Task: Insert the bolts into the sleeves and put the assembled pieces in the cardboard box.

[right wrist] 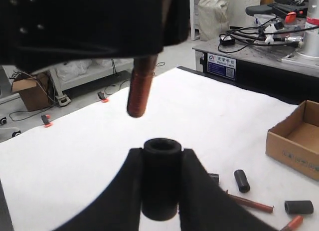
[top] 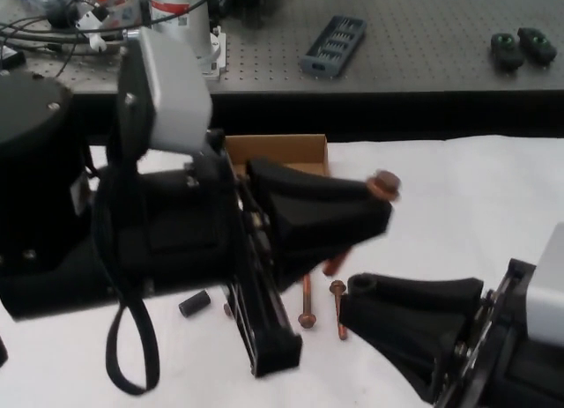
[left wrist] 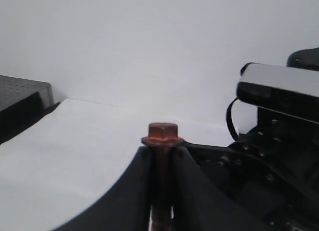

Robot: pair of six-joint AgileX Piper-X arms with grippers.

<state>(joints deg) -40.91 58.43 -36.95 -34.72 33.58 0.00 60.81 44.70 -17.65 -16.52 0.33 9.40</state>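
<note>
My left gripper is shut on a copper bolt, gripping it just under the hex head. In the high view that bolt slants down from the left gripper towards the right gripper. My right gripper is shut on a black sleeve, held upright with its bore facing up. The bolt's tip hangs a short way above the sleeve's opening and slightly to one side, without touching it. The open cardboard box sits at the back of the white cloth.
Two loose bolts and a loose sleeve lie on the cloth between the arms. More sleeves and a bolt lie near the box. A dark perforated bench runs behind.
</note>
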